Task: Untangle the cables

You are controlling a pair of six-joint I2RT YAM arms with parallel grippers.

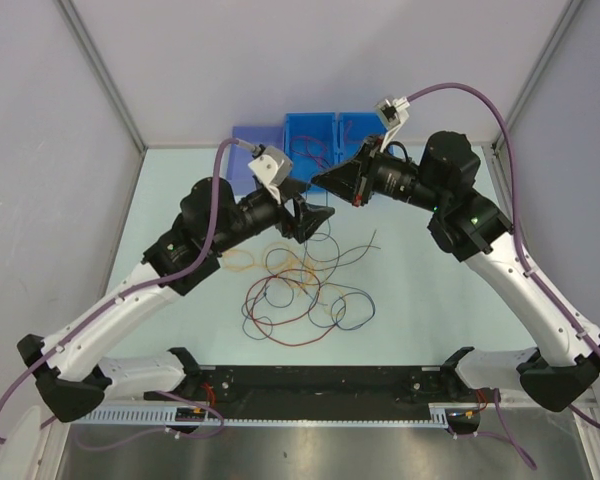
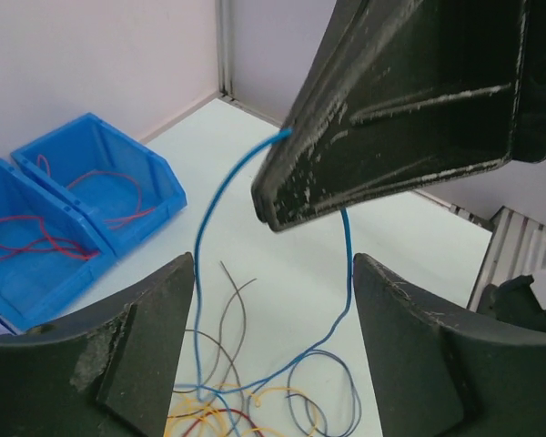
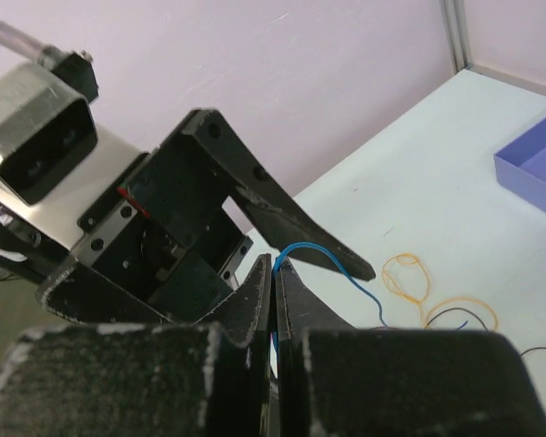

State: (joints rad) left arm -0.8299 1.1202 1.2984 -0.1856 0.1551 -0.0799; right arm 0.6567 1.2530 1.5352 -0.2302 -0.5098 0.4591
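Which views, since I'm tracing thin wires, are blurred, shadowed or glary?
Top external: even light, sharp, cables thin but legible. Left wrist: blue cable crisp, no glare. Right wrist: its own fingers soft and dark up close.

My claw (image 3: 275,269) is pinched tight on a blue cable (image 3: 302,246), fingertips pressed together with no gap. The cable arcs out from my tips and drops toward the tabletop (image 3: 455,155). The left claw (image 3: 241,238) sits just beyond mine, one black finger (image 3: 300,223) reaching over the cable. Orange-yellow cable loops (image 3: 409,273) lie flat on the tabletop, well apart from the purple tray (image 3: 537,177), short of the wall-side edge.
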